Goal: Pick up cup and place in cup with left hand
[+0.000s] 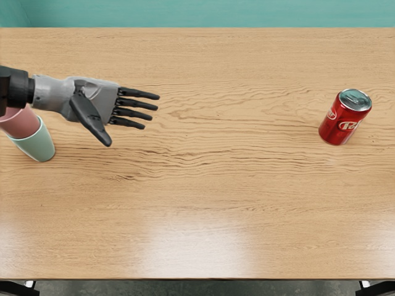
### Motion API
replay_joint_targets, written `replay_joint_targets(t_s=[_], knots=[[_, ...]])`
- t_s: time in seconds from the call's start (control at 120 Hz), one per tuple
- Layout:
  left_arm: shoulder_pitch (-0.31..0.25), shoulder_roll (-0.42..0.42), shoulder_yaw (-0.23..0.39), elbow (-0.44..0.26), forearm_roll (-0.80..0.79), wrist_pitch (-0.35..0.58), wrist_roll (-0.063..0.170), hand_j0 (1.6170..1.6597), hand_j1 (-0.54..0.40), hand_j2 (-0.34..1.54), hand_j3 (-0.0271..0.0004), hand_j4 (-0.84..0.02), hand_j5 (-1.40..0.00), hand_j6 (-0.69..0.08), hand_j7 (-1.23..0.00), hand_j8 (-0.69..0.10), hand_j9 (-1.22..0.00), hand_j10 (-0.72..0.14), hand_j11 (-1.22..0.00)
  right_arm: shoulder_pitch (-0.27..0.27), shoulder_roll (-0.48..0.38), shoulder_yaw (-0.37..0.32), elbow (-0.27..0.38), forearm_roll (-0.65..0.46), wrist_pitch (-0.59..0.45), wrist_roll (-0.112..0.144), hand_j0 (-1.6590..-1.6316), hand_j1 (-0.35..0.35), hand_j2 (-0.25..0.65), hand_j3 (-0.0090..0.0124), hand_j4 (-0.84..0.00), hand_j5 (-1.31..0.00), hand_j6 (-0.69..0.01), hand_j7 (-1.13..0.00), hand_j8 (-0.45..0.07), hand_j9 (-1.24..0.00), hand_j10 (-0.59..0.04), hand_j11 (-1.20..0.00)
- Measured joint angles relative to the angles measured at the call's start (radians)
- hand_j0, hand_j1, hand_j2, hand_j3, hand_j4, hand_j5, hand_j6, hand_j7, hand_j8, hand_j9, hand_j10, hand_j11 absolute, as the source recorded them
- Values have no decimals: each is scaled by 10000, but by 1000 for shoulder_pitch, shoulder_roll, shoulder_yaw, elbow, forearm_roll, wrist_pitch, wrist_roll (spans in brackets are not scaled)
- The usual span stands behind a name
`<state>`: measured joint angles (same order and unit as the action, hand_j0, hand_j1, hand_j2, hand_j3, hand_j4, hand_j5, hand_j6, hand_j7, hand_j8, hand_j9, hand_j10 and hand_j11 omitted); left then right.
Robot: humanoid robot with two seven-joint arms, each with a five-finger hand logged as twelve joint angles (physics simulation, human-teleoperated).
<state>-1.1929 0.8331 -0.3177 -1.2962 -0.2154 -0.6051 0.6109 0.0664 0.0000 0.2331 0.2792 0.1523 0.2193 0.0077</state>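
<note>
Pink tapered cup (20,123): at the left edge of view, sits inside the mint cup, its upper part above that rim; partly cut by frame and hidden by the arm
Mint-green tapered cup (39,145): outer one, upright on the desk, below and beside the wrist
Cup material: smooth, matte; exact stuff can't tell
Left hand (97,98): grey shell, black fingers; wide, fingers stretched out toward the right, thumb apart, holding nothing; near the cups, clear of them
Left arm (16,87): black forearm, in from left edge, passes over top of the pink cup
Done: cup-in-cup, as far as visible; pink nested in mint, hand free of both
Left: likely nothing but moving the arm clear; how deep the pink one sits, can't tell
Progress: looks at or near the end
Desk (203,185): light wood, wavy grain, pale glare patches along the near side
Red soda can (343,121): metal, silver top, white lettering; right side, upright, well apart from the cups
Wall (216,12): plain teal, behind far edge
Floor (197,288): dark grey, thin strip below near edge
Bottom corners: dark parts with pale fittings, likely desk frame
</note>
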Motion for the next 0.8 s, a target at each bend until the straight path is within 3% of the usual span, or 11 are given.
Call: replay_joint_targets(t_s=[0.1, 0.283, 0.467, 0.8], knots=[[41, 41, -6, -1, -53, -4, 0, 16581, 3429, 4, 0, -58, -69, -56, -68, -55, -67, -56, -67, 0, 0, 0, 0, 0, 0, 0, -16581, -3489, -2, 0, 1, 1, 11, 0, 8, 1, 6, 1], [55, 189, -12, -6, -86, -6, 0, 16581, 3451, 0, 0, -27, -41, -23, -41, -24, -41, -27, -41, 0, 0, 0, 0, 0, 0, 0, -16581, -3489, -2, 0, 0, 1, 9, 0, 6, 1, 4, 1], [64, 253, -13, -5, -97, -7, 0, 16581, 3457, -6, 0, -9, -29, -5, -29, -7, -29, -12, -30, 0, 0, 0, 0, 0, 0, 0, -16581, -3489, -2, 0, 0, 1, 9, 0, 6, 1, 4, 1], [64, 299, -14, -3, -106, -7, 0, 16581, 3459, -13, 0, 1, -21, 5, -22, 3, -23, -5, -23, 0, 0, 0, 0, 1, 0, 0, -16581, -3489, -2, 0, 0, 1, 10, 0, 7, 1, 5, 1]])
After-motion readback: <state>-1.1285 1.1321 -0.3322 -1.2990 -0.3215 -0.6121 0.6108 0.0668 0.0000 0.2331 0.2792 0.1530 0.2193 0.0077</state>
